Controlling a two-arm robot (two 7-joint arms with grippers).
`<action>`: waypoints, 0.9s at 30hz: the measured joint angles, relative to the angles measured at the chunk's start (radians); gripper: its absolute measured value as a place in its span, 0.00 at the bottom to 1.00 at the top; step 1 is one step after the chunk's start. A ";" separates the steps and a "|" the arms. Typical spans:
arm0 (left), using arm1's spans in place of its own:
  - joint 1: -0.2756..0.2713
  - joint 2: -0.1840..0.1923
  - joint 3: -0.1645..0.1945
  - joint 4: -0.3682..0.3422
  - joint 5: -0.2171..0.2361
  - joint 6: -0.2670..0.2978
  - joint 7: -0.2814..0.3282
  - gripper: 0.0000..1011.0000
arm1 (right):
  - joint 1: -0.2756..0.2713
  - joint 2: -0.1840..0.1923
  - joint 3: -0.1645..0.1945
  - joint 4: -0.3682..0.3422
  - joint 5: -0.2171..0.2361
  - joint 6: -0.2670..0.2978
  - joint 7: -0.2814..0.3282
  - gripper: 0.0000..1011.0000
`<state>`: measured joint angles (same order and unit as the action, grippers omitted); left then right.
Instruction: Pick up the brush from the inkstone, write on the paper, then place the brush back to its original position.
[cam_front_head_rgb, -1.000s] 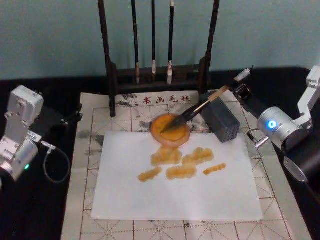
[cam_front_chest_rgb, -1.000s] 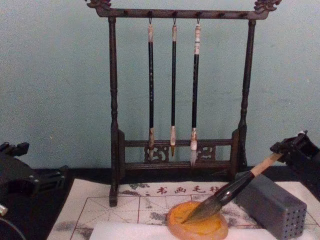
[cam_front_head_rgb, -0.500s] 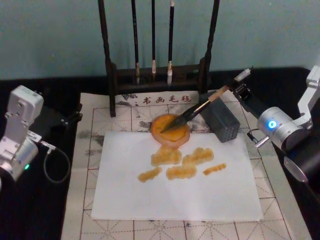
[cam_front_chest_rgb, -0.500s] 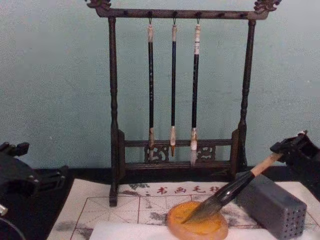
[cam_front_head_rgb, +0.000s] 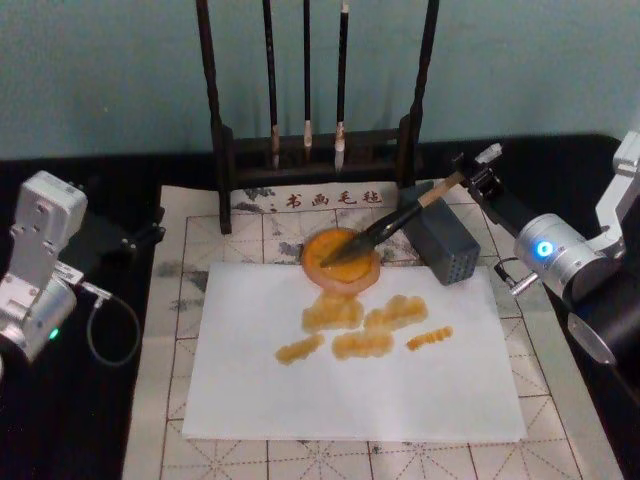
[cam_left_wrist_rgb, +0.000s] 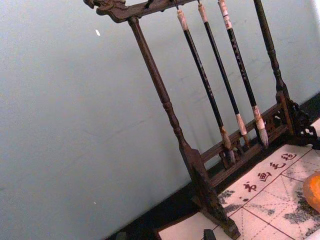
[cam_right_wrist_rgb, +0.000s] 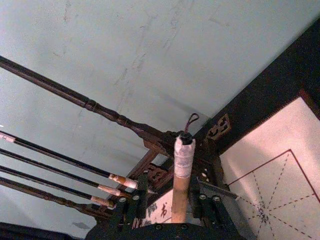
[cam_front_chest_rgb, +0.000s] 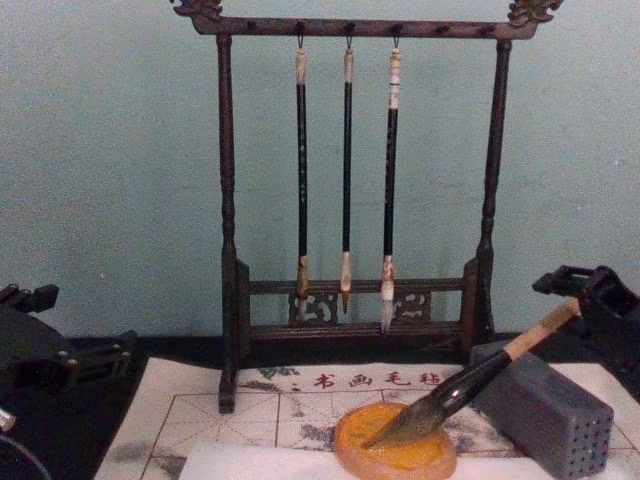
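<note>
The brush (cam_front_head_rgb: 400, 215) lies slanted, its dark bristles in the round orange inkstone (cam_front_head_rgb: 345, 270) and its shaft propped on the grey block (cam_front_head_rgb: 445, 245). The white paper (cam_front_head_rgb: 350, 390) in front carries several amber strokes. My right gripper (cam_front_head_rgb: 478, 175) stands open around the handle's white-capped end. In the right wrist view the handle (cam_right_wrist_rgb: 182, 175) runs between the spread fingers (cam_right_wrist_rgb: 207, 202) with gaps on both sides. The chest view shows the brush (cam_front_chest_rgb: 470, 385) dipping into the inkstone (cam_front_chest_rgb: 400, 455), with the right gripper (cam_front_chest_rgb: 580, 290) at its top end. My left gripper (cam_front_head_rgb: 145, 235) is parked at the far left, open.
A dark wooden rack (cam_front_head_rgb: 310, 150) holding three thin brushes stands behind the inkstone. A gridded felt mat (cam_front_head_rgb: 170, 400) lies under the paper on the black table. The grey block (cam_front_chest_rgb: 550, 410) has small holes in its end face.
The right gripper's fingers have spread apart and let go of the handle. The brush has settled slightly lower onto the grey block. The left arm has not moved.
</note>
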<state>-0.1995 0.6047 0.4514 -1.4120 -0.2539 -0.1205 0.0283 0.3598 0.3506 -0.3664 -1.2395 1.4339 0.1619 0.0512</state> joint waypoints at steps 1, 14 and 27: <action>0.000 0.000 0.000 0.000 0.000 0.000 0.000 0.99 | 0.000 0.000 0.000 0.000 0.000 0.000 0.000 0.54; 0.000 0.000 0.000 0.000 0.000 0.000 0.000 0.99 | 0.000 0.000 0.000 0.000 0.000 0.001 0.000 0.92; 0.000 0.000 0.000 0.000 0.000 0.000 0.000 0.99 | -0.004 0.017 -0.019 -0.006 0.000 -0.013 0.005 0.99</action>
<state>-0.1995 0.6047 0.4514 -1.4120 -0.2539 -0.1205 0.0283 0.3560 0.3676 -0.3851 -1.2450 1.4342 0.1487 0.0561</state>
